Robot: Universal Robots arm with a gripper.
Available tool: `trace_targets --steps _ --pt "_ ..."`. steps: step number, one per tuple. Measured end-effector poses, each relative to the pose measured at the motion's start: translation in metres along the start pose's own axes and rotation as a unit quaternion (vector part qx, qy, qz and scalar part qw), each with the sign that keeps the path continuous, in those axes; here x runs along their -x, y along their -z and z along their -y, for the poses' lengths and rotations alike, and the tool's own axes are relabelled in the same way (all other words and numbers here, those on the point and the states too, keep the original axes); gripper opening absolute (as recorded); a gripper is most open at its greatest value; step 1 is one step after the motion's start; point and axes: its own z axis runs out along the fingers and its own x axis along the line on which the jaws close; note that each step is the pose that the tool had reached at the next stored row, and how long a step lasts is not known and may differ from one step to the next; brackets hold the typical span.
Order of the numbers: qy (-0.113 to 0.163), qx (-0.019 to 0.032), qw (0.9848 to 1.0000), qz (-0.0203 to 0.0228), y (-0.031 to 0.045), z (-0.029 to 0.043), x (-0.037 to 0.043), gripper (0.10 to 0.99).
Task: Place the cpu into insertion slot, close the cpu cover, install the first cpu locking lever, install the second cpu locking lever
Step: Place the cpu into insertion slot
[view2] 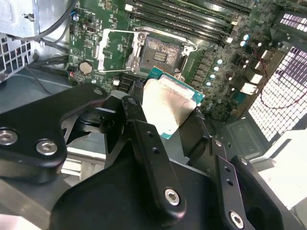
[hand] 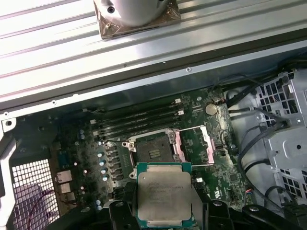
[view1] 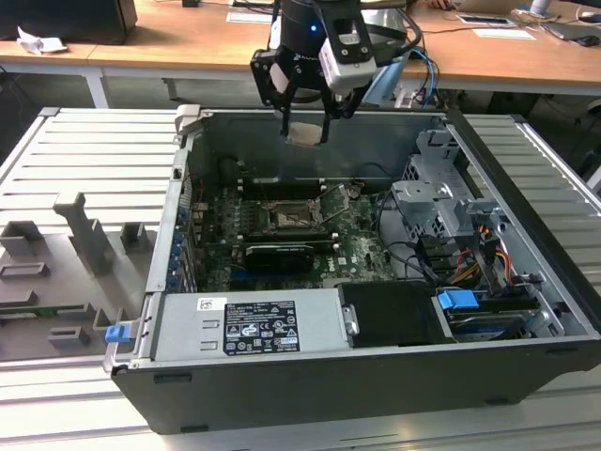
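Above insertion slot (hand: 152, 152), arm (view1: 312, 28) hangs vert.; jaws clamped on cpu (hand: 164, 195).

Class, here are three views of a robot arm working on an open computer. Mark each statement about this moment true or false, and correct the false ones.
1. The end effector grips the cpu. True.
2. The cpu sits in the insertion slot. False: the slot is empty, and the cpu is held in the air above the motherboard.
3. The cpu cover is shut over the slot. False: it is swung open beside the slot.
4. The computer case lies open, with the motherboard exposed. True.
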Motion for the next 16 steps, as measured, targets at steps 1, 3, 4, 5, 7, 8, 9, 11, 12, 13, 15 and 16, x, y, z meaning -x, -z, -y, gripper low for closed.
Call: trace_targets --steps 1,3,4,5,7,8,9,11,12,13,15,16 --pt "-0.007 0.0001 1.0000 0.0007 -0.0001 0.0000 0.0000 0.541" --pt "-0.023 0.0004 0.9997 0.0021 -0.0002 0.0000 0.0000 0.541" --pt "-0.029 0.0005 0.9996 0.0026 -0.0003 0.0000 0.0000 0.541" --pt "-0.034 0.0006 0.9994 0.0031 -0.0004 0.0000 0.0000 0.541" --pt "-0.043 0.0007 0.9991 0.0039 -0.0004 0.0000 0.0000 0.541" --pt "-0.048 0.0008 0.9988 0.0044 -0.0005 0.0000 0.0000 0.541" --pt "-0.054 0.0009 0.9985 0.0049 -0.0006 0.0001 -0.0001 0.541" --pt "-0.063 0.0011 0.9980 0.0057 -0.0006 0.0002 -0.0004 0.541" --pt "-0.066 0.0012 0.9978 0.0060 -0.0006 0.0002 -0.0004 0.541" --pt "-0.068 0.0013 0.9977 0.0061 -0.0006 0.0002 -0.0005 0.541" --pt "-0.074 0.0014 0.9972 0.0067 -0.0007 0.0002 -0.0005 0.541" --pt "-0.077 0.0014 0.9970 0.0069 -0.0007 0.0002 -0.0006 0.541"
